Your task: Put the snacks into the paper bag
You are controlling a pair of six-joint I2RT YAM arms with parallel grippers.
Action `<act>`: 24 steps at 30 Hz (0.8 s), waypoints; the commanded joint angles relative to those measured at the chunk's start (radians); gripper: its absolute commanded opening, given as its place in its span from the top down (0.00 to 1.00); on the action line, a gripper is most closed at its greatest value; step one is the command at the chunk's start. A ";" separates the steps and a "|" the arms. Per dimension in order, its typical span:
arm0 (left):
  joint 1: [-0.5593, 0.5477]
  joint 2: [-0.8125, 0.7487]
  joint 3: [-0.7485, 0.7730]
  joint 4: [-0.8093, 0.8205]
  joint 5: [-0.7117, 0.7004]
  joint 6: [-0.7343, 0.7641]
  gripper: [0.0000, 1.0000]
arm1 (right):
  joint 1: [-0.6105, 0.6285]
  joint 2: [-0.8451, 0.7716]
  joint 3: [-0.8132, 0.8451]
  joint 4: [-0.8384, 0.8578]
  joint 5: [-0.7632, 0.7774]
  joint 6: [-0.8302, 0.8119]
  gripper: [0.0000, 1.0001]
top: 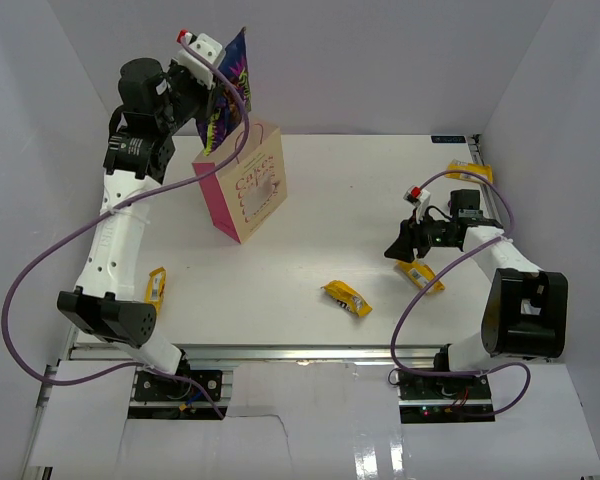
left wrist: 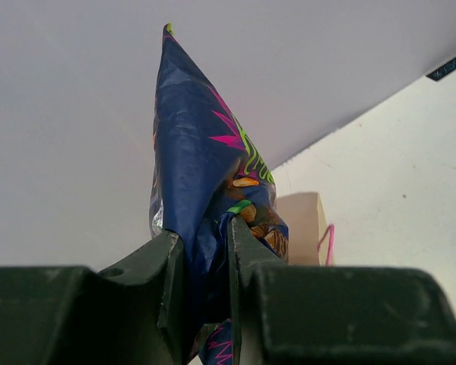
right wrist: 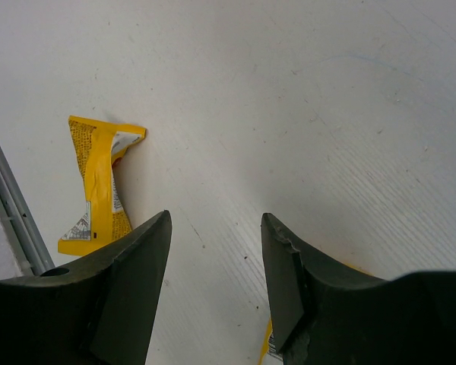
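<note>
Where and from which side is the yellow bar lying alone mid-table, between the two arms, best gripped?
Take the yellow bar across its narrow middle, coming straight down from above. It lies flat on the table, its long axis running diagonally, so the fingers should likely turn to straddle the short width.

This looks like a robot laboratory, a small test cell rather than a home or a shop. A white table (top: 380,200) is closed in by plain white walls (top: 380,60) on three sides. Two robot arms, the left arm (top: 115,240) and the right arm (top: 500,265), are bolted on a metal rail (top: 310,352) at the near edge, with purple cables (top: 50,251) hanging loose. A paper bag (top: 245,190) stands on the table and yellow snack packets (top: 346,298) lie spread on it.
</note>
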 commanded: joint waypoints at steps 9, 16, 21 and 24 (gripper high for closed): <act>0.024 -0.207 -0.055 0.124 0.077 0.014 1.00 | -0.001 0.013 -0.005 0.027 -0.025 0.008 0.43; 0.027 -0.227 -0.088 0.108 0.080 0.019 1.00 | -0.001 0.005 -0.015 0.027 -0.023 0.010 0.43; 0.027 -0.204 -0.095 0.123 0.097 0.008 1.00 | -0.001 0.000 -0.015 0.027 -0.020 0.011 0.43; 0.027 -0.183 -0.088 0.136 0.096 0.005 1.00 | -0.001 -0.004 -0.016 0.027 -0.017 0.011 0.43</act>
